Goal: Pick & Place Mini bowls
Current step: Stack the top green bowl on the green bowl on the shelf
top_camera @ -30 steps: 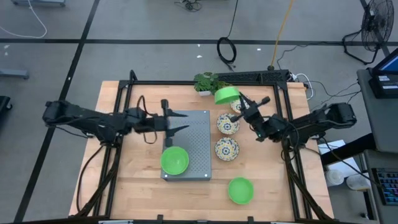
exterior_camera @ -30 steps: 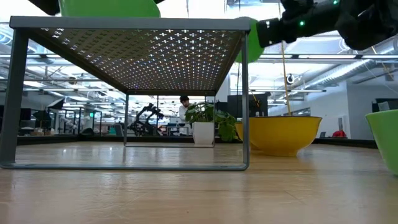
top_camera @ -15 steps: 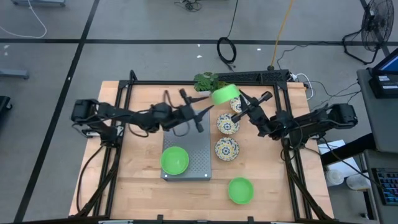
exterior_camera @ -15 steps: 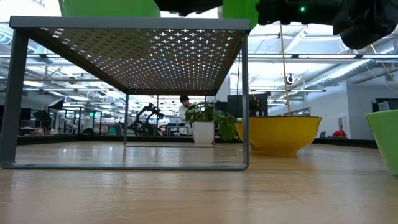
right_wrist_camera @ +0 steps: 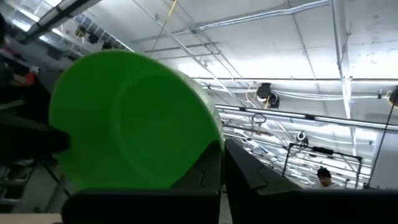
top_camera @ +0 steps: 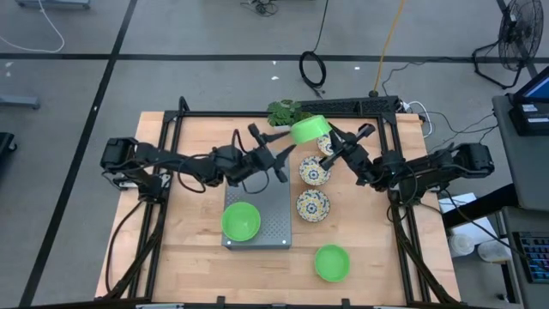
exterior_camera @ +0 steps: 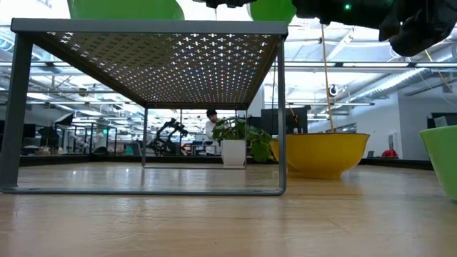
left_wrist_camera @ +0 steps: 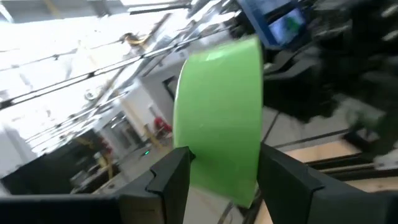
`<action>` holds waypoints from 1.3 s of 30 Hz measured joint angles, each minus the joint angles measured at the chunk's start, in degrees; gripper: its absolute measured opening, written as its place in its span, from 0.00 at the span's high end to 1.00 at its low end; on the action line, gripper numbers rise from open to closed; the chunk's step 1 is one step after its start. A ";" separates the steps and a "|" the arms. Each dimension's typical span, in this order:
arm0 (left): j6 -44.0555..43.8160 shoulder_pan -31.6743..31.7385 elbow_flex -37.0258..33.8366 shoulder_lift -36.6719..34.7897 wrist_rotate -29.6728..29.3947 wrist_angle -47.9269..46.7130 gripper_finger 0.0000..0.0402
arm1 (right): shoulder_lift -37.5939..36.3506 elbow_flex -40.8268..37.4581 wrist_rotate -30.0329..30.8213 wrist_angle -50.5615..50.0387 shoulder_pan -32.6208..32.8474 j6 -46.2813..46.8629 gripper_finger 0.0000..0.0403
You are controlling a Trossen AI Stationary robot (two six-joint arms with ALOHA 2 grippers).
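Right end effector (top_camera: 333, 142) is clamped on a green mini bowl (top_camera: 310, 130), aloft at upper centre of the high view; our left end effector (top_camera: 280, 153) is spread wide around that bowl's rim.

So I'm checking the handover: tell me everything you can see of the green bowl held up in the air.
The green mini bowl is plain bright green, smooth, plastic-looking, round and unpatterned. It hangs tilted on its side above the table's far edge, near the plant, clear of the tray. The right gripper pinches its rim; the right wrist view shows its inside. The left gripper is open, its fingers either side of the bowl in the left wrist view, not visibly touching.
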 joint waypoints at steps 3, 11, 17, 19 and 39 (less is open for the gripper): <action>-0.61 0.93 0.00 0.04 -0.99 0.56 0.55 | 0.00 0.00 -0.61 0.02 0.57 1.27 1.00; -1.07 2.89 -0.02 0.07 -0.86 2.38 0.56 | 0.00 0.07 0.27 0.02 2.63 0.30 1.00; -1.29 2.49 -0.02 0.13 -1.11 5.55 0.81 | 0.00 0.10 3.40 -1.32 2.57 0.22 1.00; -1.57 2.32 0.34 0.08 -2.49 6.32 0.93 | 0.02 0.09 4.33 -2.52 2.64 0.22 1.00; 9.91 -7.10 19.44 -2.99 -32.20 -24.43 0.99 | -3.06 0.35 26.17 -15.99 3.07 3.70 0.44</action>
